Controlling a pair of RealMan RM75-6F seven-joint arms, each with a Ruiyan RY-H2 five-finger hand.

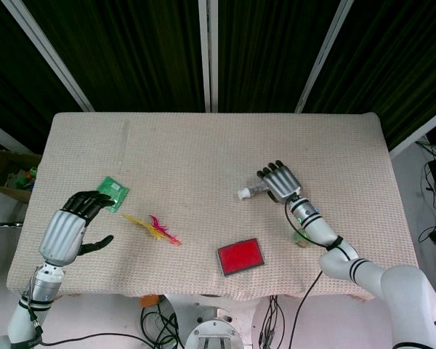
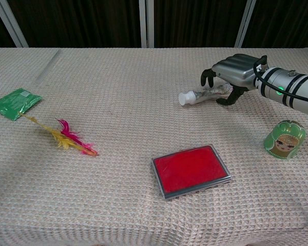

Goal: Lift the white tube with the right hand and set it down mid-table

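A beige, waffle-textured cloth covers the rectangular counter (image 1: 203, 145) from edge to edge. Behind it hang dark curtains (image 1: 131, 51), crossed by pale metal frame bars (image 1: 209, 54). Black cables (image 1: 160, 320) trail across the light floor (image 1: 421, 182) below the counter's near edge.

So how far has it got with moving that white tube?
Early stage. The right hand is curled over the white plastic tube, which looks to lie on the woven table cloth. Whether the grip is firm I cannot tell. Lifting and setting it mid-table remain.
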